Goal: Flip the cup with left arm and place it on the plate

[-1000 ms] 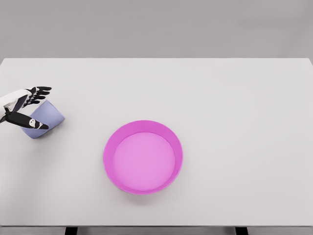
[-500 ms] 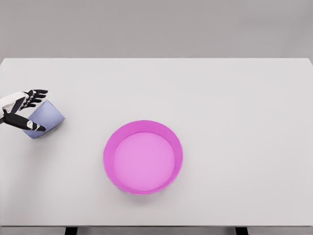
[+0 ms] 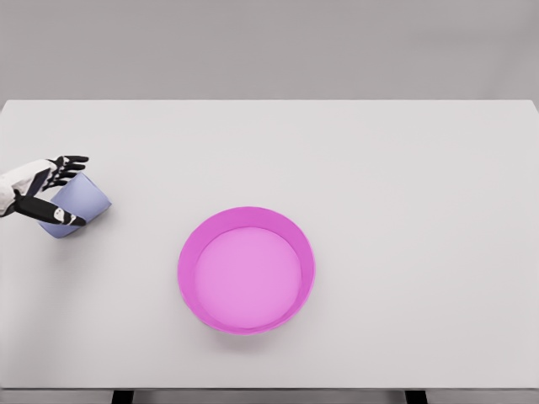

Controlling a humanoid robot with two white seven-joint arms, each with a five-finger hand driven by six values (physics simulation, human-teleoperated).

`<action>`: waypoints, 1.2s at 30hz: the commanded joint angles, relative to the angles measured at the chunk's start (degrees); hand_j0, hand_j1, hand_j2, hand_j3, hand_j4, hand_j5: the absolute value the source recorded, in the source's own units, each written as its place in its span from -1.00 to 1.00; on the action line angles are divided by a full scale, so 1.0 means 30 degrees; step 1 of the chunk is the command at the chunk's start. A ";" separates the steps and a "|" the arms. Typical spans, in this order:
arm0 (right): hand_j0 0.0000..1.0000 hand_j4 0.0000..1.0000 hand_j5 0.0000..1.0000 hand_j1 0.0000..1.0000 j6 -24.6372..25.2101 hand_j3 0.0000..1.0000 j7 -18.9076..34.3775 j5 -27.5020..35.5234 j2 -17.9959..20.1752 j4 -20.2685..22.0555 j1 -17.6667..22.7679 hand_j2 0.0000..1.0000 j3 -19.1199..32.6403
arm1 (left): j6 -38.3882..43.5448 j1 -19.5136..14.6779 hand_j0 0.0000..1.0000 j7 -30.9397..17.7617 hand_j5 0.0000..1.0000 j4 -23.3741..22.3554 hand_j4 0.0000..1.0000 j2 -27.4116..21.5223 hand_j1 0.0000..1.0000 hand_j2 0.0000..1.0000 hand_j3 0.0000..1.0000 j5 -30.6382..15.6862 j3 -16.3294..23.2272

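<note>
Plastic-looking and bright magenta, the round shallow plate (image 3: 246, 269) with a raised rim is sitting nearest the camera, just left of centre on the plain white table (image 3: 404, 185), with nothing in it. Farther back, at the far left edge, the small pale lavender cup (image 3: 78, 204) is lying tilted on its side, well apart from the plate. The left hand (image 3: 46, 192), white with black fingers, is reaching in from the left edge and bracketing the cup: the thumb is lying along the cup's near side and the other fingers (image 3: 69, 162) are spreading over its far side. The hand is looking loosely cupped around the cup rather than squeezing it, though whether the pads are touching the wall is too small to tell. The right arm is not showing.

The cup is probably light, thin-walled and smooth, so it may roll or skid away under a one-sided push. Taking it across the middle of the wall, thumb opposing fingers, seems the safest hold for turning it over.
</note>
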State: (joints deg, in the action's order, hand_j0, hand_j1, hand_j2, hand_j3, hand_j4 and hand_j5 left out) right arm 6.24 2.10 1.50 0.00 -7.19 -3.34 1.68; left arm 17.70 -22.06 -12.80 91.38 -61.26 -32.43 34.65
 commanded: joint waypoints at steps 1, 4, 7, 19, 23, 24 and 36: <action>1.00 1.00 1.00 1.00 0.0000 1.00 0.0003 -0.0003 0.0001 -0.0007 0.0000 1.00 -0.0005 | 0.0048 0.0000 1.00 0.0049 1.00 -0.0051 1.00 0.0088 1.00 1.00 1.00 0.0027 -0.0008; 1.00 1.00 1.00 1.00 0.0000 1.00 0.0003 -0.0003 0.0001 -0.0007 0.0000 1.00 -0.0005 | 0.0282 0.0000 1.00 0.0107 1.00 -0.0138 1.00 0.0206 1.00 1.00 1.00 0.0086 -0.0008; 1.00 1.00 1.00 1.00 0.0000 1.00 0.0003 -0.0003 0.0001 -0.0007 0.0000 1.00 -0.0005 | 0.0282 0.0029 0.96 0.0137 0.96 -0.0138 0.96 0.0264 0.96 0.96 0.96 0.0086 -0.0008; 1.00 1.00 1.00 1.00 0.0000 1.00 0.0003 -0.0003 0.0001 -0.0007 0.0000 1.00 -0.0005 | 0.0282 0.0059 0.52 0.0137 0.52 -0.0138 0.52 0.0499 0.52 0.52 0.52 0.0086 0.0021; 1.00 1.00 1.00 1.00 0.0000 1.00 0.0003 -0.0003 0.0001 -0.0007 0.0000 1.00 -0.0005 | 0.0282 0.0088 0.41 0.0049 0.41 -0.0080 0.41 0.0499 0.41 0.41 0.41 0.0056 0.0021; 1.00 1.00 1.00 1.00 0.0000 1.00 0.0003 -0.0003 0.0001 -0.0007 0.0000 1.00 -0.0005 | 0.0282 0.0088 0.30 0.0019 0.30 -0.0080 0.30 0.0499 0.30 0.30 0.30 0.0027 -0.0008; 1.00 1.00 1.00 1.00 0.0000 1.00 0.0003 -0.0003 0.0001 -0.0007 0.0000 1.00 -0.0005 | -0.0186 0.0117 -0.03 -0.0098 -0.03 0.1853 -0.03 0.0469 -0.03 -0.03 -0.03 0.0056 -0.0359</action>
State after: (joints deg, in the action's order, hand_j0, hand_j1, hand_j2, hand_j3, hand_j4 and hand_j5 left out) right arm 6.24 2.10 1.50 0.00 -7.19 -3.34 1.68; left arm 17.59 -21.71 -13.02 95.39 -59.73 -32.22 33.93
